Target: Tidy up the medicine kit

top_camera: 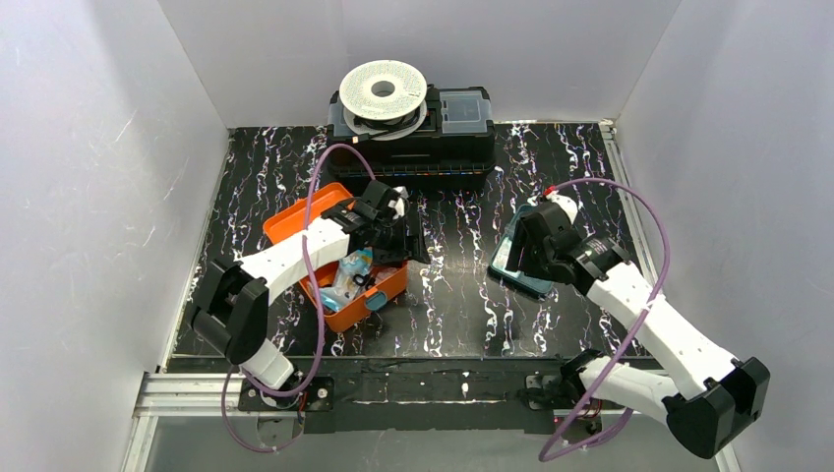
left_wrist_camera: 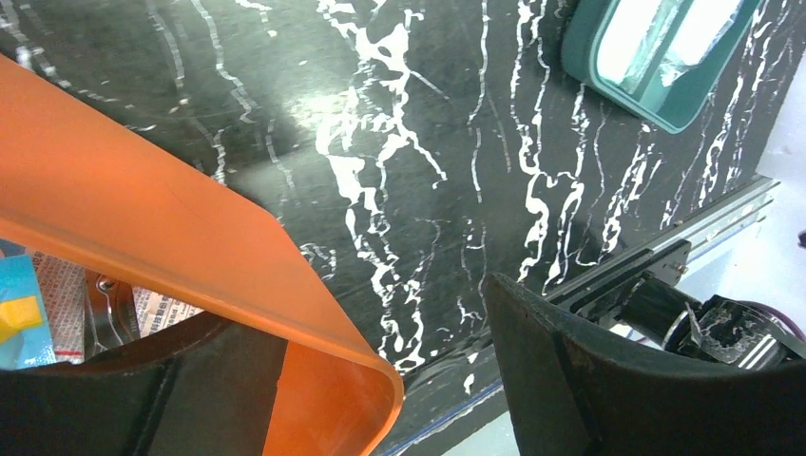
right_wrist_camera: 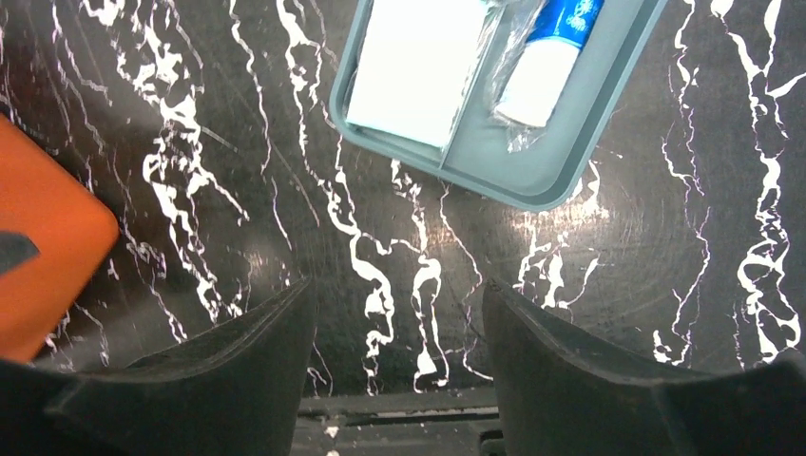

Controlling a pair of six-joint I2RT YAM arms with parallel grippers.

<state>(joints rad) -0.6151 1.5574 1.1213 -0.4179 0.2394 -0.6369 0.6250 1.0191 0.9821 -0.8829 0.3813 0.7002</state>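
Looks about midway, judging from the layout alone. Finds the medicine kit point(top_camera: 344, 313) open on the left half of the surface point(top_camera: 452, 295), with its lid thrown back and loose packets point(top_camera: 350, 275) heaped in the base. Finds the teal tray point(top_camera: 511, 278) out of the box and lying well apart on the right half, carrying a white pad point(right_wrist_camera: 413, 66) in one compartment and a wrapped blue-and-white tube point(right_wrist_camera: 542, 76) in the next. Places the left end effector point(left_wrist_camera: 361, 304) at the kit's right side, spread wide and straddling the orange wall, with one finger inside the box and the other outside; cannot tell whether either finger touches that wall. Places the right end effector point(right_wrist_camera: 397, 294) over bare surface just beside the tray's edge, spread wide and holding nothing. Counts as done: opening the box, taking out the tray, filling two compartments. Leaves, on this reading: sorting the packets in the base, seating the tray back inside, shutting lid and latch. Treats the black case point(top_camera: 413, 152) and white spool point(top_camera: 384, 93) at the back as bystanders.
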